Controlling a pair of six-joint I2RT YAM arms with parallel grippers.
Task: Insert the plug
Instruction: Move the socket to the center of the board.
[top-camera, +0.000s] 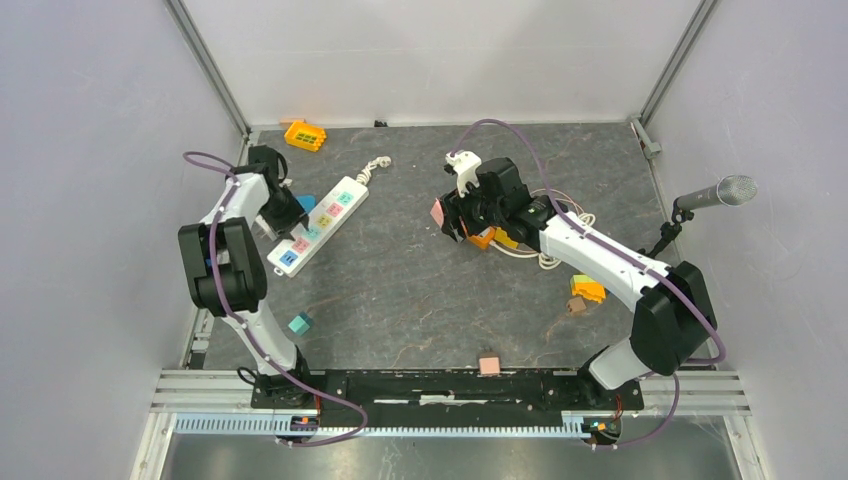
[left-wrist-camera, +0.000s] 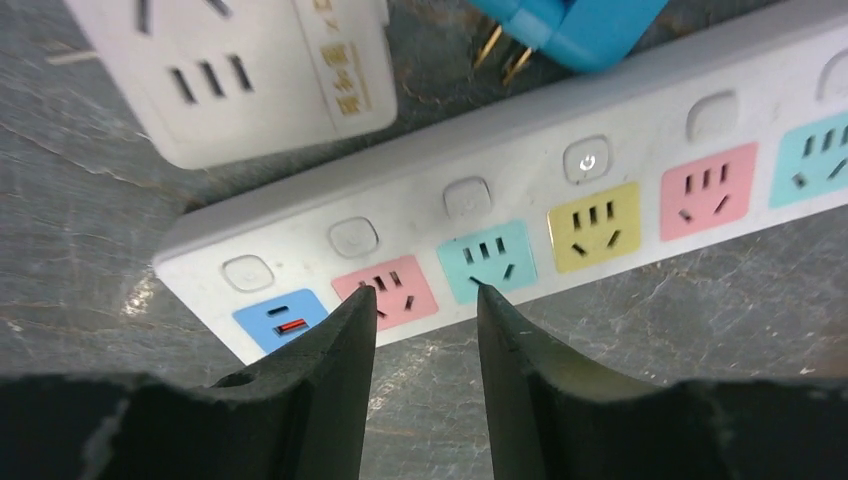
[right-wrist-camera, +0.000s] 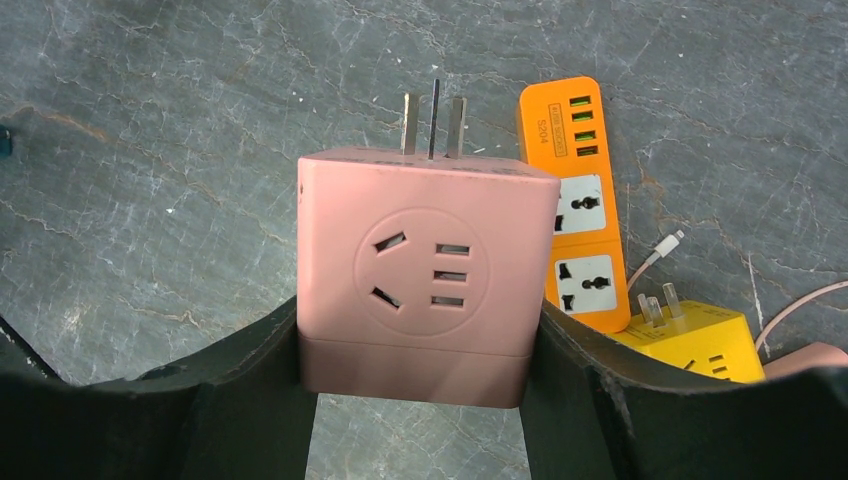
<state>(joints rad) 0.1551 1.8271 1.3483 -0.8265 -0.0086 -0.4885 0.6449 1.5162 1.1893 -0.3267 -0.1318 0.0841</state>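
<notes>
A white power strip (top-camera: 318, 225) with coloured sockets lies at the left of the table. In the left wrist view it (left-wrist-camera: 560, 200) shows blue, pink, teal and yellow sockets. My left gripper (top-camera: 289, 214) hovers at the strip's near end, open and empty, its tips (left-wrist-camera: 425, 293) over the pink and teal sockets. My right gripper (top-camera: 447, 216) is shut on a pink cube plug adapter (top-camera: 438, 212), held above the table's middle. In the right wrist view the plug (right-wrist-camera: 425, 270) sits between the fingers, its three prongs pointing up in the picture.
A white adapter (left-wrist-camera: 250, 70) and a blue plug (left-wrist-camera: 570, 25) lie beside the strip. An orange strip (right-wrist-camera: 580, 200) and a yellow adapter (right-wrist-camera: 700, 345) with cables lie under the right arm. Small cubes (top-camera: 299, 323) (top-camera: 489, 363) lie near the front. A microphone (top-camera: 715, 193) stands right.
</notes>
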